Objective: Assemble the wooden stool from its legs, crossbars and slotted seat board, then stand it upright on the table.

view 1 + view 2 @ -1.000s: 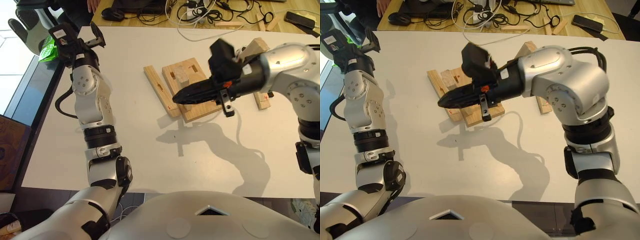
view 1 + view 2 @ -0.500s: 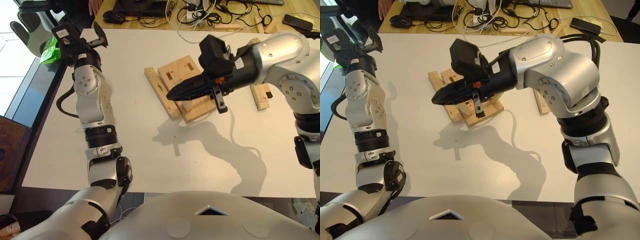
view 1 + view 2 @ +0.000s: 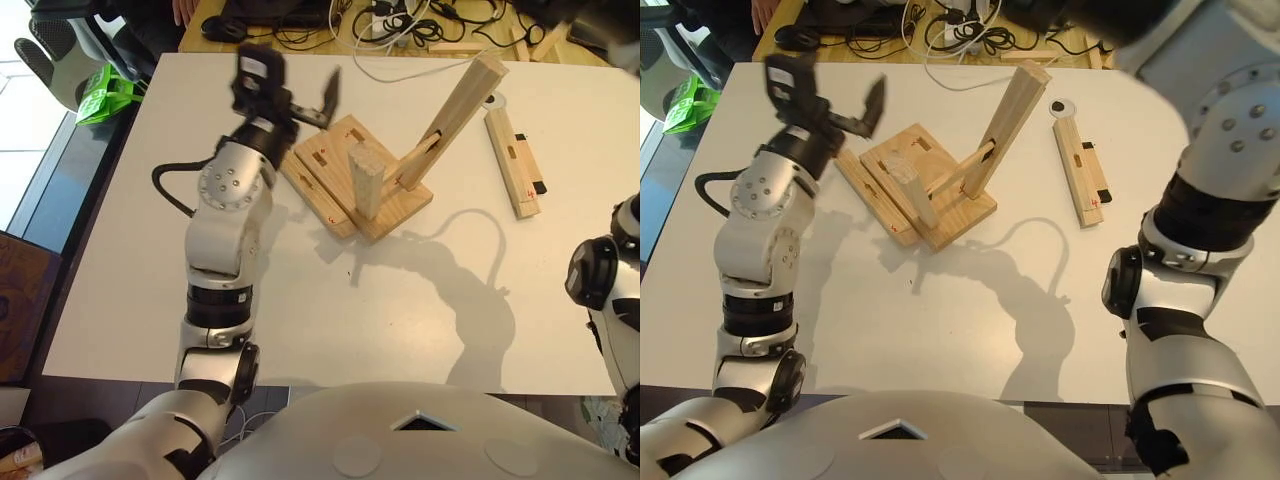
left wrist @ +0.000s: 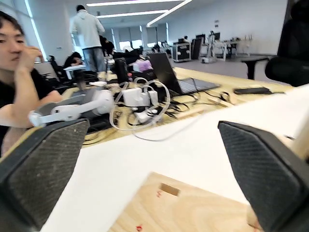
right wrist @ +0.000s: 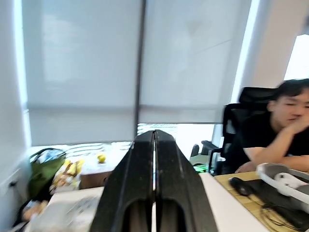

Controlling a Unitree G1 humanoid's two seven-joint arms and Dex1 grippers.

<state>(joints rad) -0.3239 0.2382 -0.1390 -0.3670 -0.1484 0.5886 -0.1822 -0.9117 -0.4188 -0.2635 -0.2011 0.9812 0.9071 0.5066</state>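
The slotted seat board (image 3: 400,205) lies flat at the table's middle. One short leg (image 3: 365,180) stands upright in it. A longer leg (image 3: 458,105) leans tilted over the board's far right corner, with a crossbar (image 3: 418,165) joining it to the upright leg. Another leg (image 3: 512,160) lies flat to the right, and a slotted bar (image 3: 310,190) lies along the board's left side. My left gripper (image 3: 292,95) hangs open just beyond the board's far left corner, holding nothing; its pads (image 4: 43,169) stand wide apart over the board (image 4: 193,212). My right gripper (image 5: 154,140) is shut on nothing, raised and facing the room.
A small round disc (image 3: 490,100) lies by the flat leg's far end. Cables (image 3: 400,25) and devices cover a wooden desk beyond the far table edge. A green bag (image 3: 105,100) sits off the left edge. The near half of the white table (image 3: 350,320) is bare.
My right arm has lifted up and away from the seat board. Two legs now show on the board, one upright and one leaning. My left gripper has swung right to the board's far left corner.
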